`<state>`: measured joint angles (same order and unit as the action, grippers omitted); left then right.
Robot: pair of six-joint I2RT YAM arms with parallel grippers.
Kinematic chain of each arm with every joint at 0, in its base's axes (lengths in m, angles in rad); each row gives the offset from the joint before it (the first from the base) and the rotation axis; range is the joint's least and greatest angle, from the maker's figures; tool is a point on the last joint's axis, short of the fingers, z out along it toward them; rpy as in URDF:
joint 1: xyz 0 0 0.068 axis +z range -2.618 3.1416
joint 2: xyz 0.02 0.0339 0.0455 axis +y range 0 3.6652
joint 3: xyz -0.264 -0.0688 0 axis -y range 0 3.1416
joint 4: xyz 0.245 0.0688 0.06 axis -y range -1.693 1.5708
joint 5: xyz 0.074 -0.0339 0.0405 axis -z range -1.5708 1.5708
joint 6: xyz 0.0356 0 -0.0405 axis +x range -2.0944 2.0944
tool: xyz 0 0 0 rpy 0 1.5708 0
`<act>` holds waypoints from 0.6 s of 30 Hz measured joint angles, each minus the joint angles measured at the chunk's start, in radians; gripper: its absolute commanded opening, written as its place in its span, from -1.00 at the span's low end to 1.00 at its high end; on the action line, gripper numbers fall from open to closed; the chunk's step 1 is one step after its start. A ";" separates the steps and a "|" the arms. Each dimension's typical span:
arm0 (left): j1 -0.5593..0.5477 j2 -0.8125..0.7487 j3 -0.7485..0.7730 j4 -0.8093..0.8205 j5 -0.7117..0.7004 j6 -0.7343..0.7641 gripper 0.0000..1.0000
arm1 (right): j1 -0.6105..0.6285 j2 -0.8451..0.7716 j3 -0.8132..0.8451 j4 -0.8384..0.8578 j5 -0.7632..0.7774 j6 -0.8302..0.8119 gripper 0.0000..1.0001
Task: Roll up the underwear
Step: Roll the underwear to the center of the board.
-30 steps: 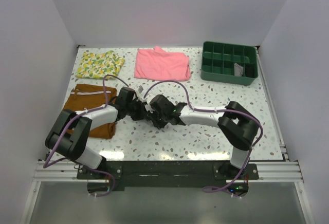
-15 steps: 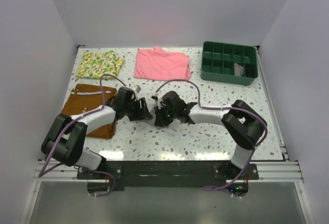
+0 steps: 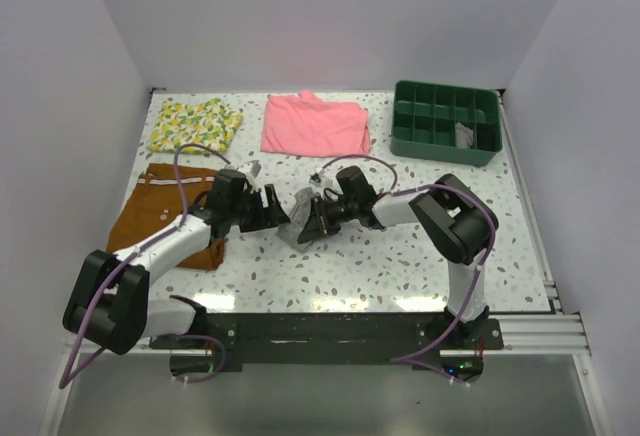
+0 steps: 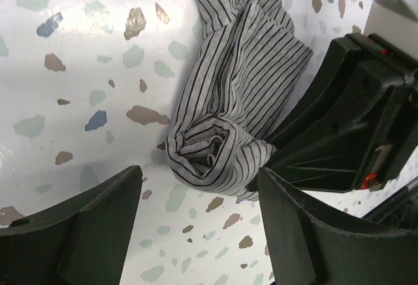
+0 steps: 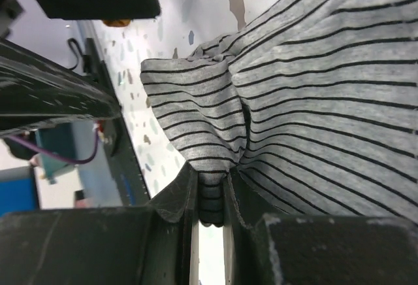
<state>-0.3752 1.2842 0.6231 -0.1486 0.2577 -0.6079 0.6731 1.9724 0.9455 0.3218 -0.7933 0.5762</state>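
The underwear [image 3: 296, 224] is a grey-and-white striped bundle, loosely rolled, lying on the speckled table between the two arms. In the left wrist view the underwear [image 4: 235, 102] shows a coiled end facing the camera. My left gripper [image 3: 272, 212] stands open just left of it, and the left gripper's [image 4: 198, 175] fingers straddle the roll's near end without pinching it. My right gripper [image 3: 316, 218] comes in from the right and is shut on a fold of the fabric. In the right wrist view the right gripper [image 5: 211, 193] pinches a tuck of the underwear [image 5: 313, 69].
Rust-brown shorts [image 3: 160, 218] lie under the left arm. A pink folded garment [image 3: 315, 124] and a yellow patterned cloth [image 3: 195, 123] sit at the back. A green compartment tray [image 3: 445, 142] stands at the back right. White walls enclose the table.
My left gripper has opened, let go of the roll and drawn back to the left. The right gripper stayed shut on the fabric and turned in place.
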 measured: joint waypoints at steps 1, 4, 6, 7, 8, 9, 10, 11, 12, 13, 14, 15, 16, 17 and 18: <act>0.000 0.000 -0.012 0.008 0.005 0.000 0.53 | -0.003 0.007 0.000 0.010 -0.016 0.017 -0.91; 0.000 0.003 -0.043 0.029 0.023 0.000 0.53 | -0.008 0.013 0.000 0.018 -0.040 0.053 -0.89; 0.000 0.008 -0.057 0.044 0.034 0.000 0.54 | -0.010 0.013 0.001 0.013 -0.042 0.060 -0.87; 0.000 0.012 -0.064 0.056 0.041 0.000 0.54 | -0.011 0.013 0.001 0.008 -0.044 0.061 -0.87; 0.000 0.014 -0.069 0.063 0.045 0.000 0.54 | -0.011 0.013 0.002 0.001 -0.045 0.061 -0.86; 0.000 0.016 -0.077 0.079 0.051 0.000 0.54 | -0.011 0.013 0.005 -0.009 -0.046 0.060 -0.86; 0.000 0.018 -0.082 0.090 0.055 0.000 0.54 | -0.011 0.013 0.009 -0.018 -0.047 0.060 -0.85; 0.000 0.021 -0.087 0.106 0.059 0.000 0.54 | -0.012 0.013 0.014 -0.029 -0.047 0.058 -0.85; 0.000 0.024 -0.089 0.112 0.061 0.000 0.54 | -0.012 0.013 0.021 -0.041 -0.048 0.055 -0.85; 0.000 0.029 -0.090 0.124 0.063 0.000 0.54 | -0.013 0.013 0.026 -0.052 -0.048 0.051 -0.84; 0.000 0.035 -0.092 0.136 0.064 0.000 0.54 | -0.013 0.013 0.031 -0.062 -0.048 0.048 -0.83; 0.000 0.043 -0.092 0.144 0.065 -0.001 0.54 | -0.013 0.013 0.035 -0.070 -0.048 0.045 -0.83; 0.000 0.055 -0.093 0.156 0.068 -0.001 0.54 | -0.013 0.013 0.037 -0.076 -0.048 0.042 -0.82; 0.000 0.064 -0.093 0.163 0.068 -0.002 0.52 | -0.013 0.013 0.038 -0.082 -0.048 0.040 -0.82; 0.000 0.076 -0.093 0.170 0.069 -0.005 0.49 | -0.013 0.013 0.039 -0.087 -0.048 0.037 -0.81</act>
<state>-0.3752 1.3602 0.5304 0.0212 0.3264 -0.6128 0.6605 1.9858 0.9848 0.2348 -0.8410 0.6132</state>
